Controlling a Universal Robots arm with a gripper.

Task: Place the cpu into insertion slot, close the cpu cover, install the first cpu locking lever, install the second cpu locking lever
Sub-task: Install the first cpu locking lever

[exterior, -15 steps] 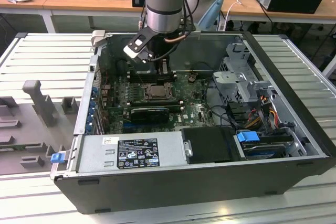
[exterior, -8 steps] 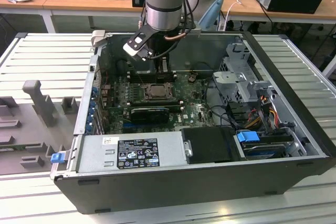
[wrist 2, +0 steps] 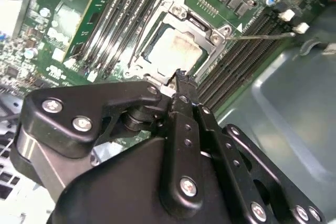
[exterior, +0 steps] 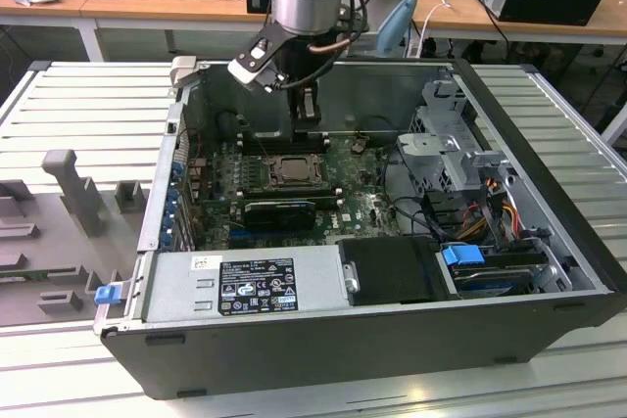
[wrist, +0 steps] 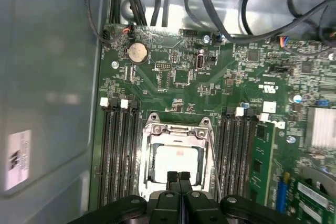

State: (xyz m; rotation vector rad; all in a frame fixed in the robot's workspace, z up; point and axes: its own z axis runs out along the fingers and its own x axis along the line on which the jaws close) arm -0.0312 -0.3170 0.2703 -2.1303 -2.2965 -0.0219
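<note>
The gripper (wrist: 178, 176) has its 2 black fingertips pressed together with nothing between them, poised just above 1 edge of the insertion slot (exterior: 292, 171) inside the open computer case (exterior: 392, 349). Directly beneath and just ahead of the fingertips, the cpu (wrist: 176, 161) sits in the slot with the cpu cover (wrist: 176, 128) lying down around it, its pale top showing through the cover's window. To 1 side of the gripper a thin locking lever (wrist: 213, 156) runs beside the cover, and black memory slots (wrist: 118, 150) flank the socket on both sides.
</note>
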